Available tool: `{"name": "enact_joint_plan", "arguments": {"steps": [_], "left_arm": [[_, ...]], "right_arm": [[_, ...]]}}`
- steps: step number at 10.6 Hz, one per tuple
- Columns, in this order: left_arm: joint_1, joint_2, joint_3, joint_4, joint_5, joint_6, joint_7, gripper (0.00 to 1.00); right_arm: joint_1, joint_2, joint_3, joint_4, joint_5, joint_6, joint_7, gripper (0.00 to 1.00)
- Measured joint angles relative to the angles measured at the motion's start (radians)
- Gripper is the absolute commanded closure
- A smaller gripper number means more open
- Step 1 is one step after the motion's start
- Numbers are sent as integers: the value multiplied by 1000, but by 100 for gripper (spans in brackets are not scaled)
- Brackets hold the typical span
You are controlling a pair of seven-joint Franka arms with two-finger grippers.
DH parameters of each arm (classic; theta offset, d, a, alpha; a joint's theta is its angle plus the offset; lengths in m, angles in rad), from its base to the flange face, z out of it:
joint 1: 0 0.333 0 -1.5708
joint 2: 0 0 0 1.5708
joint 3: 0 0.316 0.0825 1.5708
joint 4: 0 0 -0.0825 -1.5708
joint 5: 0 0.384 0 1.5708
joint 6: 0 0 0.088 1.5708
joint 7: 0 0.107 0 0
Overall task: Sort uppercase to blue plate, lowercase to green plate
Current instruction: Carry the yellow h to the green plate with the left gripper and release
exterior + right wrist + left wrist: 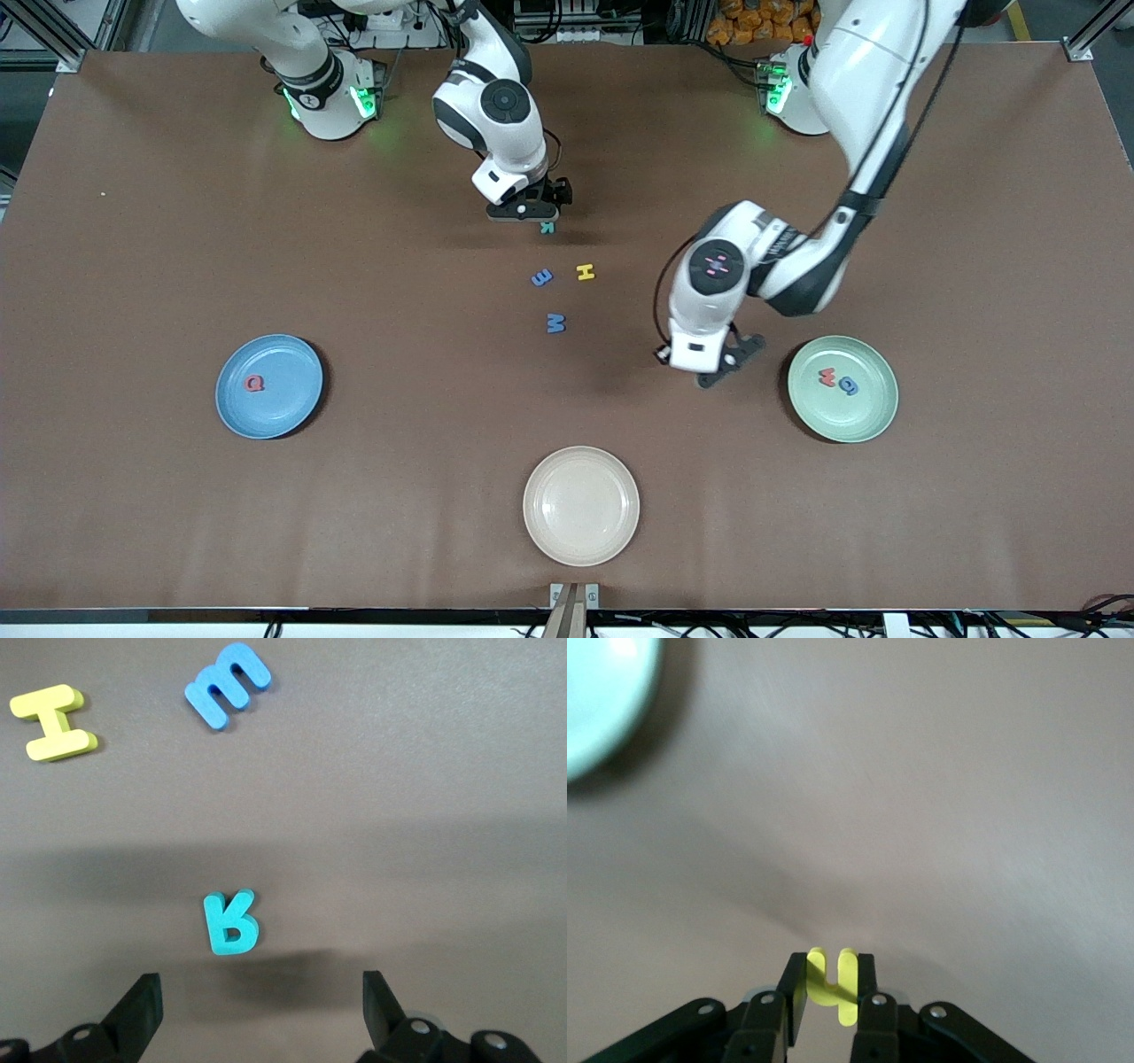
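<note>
Front view. A brown table (177,221) runs nearly edge to edge, with wide bare stretches at both ends and along the edge nearest the camera. Three plates are counted: the blue plate (268,386) toward the right arm's end, the green plate (842,388) toward the left arm's end, and a cream plate (580,505) between them, nearest the camera. Seven letters show in this view. A red Q (254,383) lies in the blue plate; a red w (827,377) and a blue g-like letter (849,385) lie side by side in the green plate. Four lie loose at mid-table: a teal R (547,228) farthest from the camera, then a blue rounded m (541,277) beside a yellow H (585,272), then a blue M (555,323) nearest. The right gripper (523,211) hangs just above the teal R. The left gripper (719,365) hangs over bare table just beside the green plate; its forearm crosses above the table near that plate.

Left wrist view. The left gripper (831,997) is clamped on a small yellow h (832,983), which is held flat between the fingers. Bare table lies below, and the green plate's rim (602,718) shows at one corner.

Right wrist view. The right gripper (257,1010) is spread wide and empty, its fingers (142,1005) straddling open table just short of the teal R (230,922). The yellow H (55,722) and the blue rounded m (227,684) lie well apart from it; nothing stands between.
</note>
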Motion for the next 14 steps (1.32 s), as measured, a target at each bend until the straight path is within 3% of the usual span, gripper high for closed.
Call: {"name": "enact_joint_plan", "arguments": {"steps": [3,6,10,11,12,13,14], "left_arm": [[89,-42,19,0,-9,-101,402,100],[103,-67,132,-9,-20,-142,779,100],[110,-28,221,-37,-39,-127,960,100],[110,-10,228,-38,-45,-114,963,74],[110,7,231,-38,-49,-103,963,23],[110,19,233,-37,-49,-92,963,0],[110,25,233,-32,-50,-89,963,0]], "right_arm": [[0,38,0,26,-1,9,3,0],[2,76,-2,51,-29,10,27,0],[2,110,-17,81,-79,11,76,0],[2,112,-19,87,-79,11,77,0],[2,115,-20,91,-79,11,77,0],[3,119,-21,94,-79,11,79,0],[4,123,-21,96,-79,11,83,0]]}}
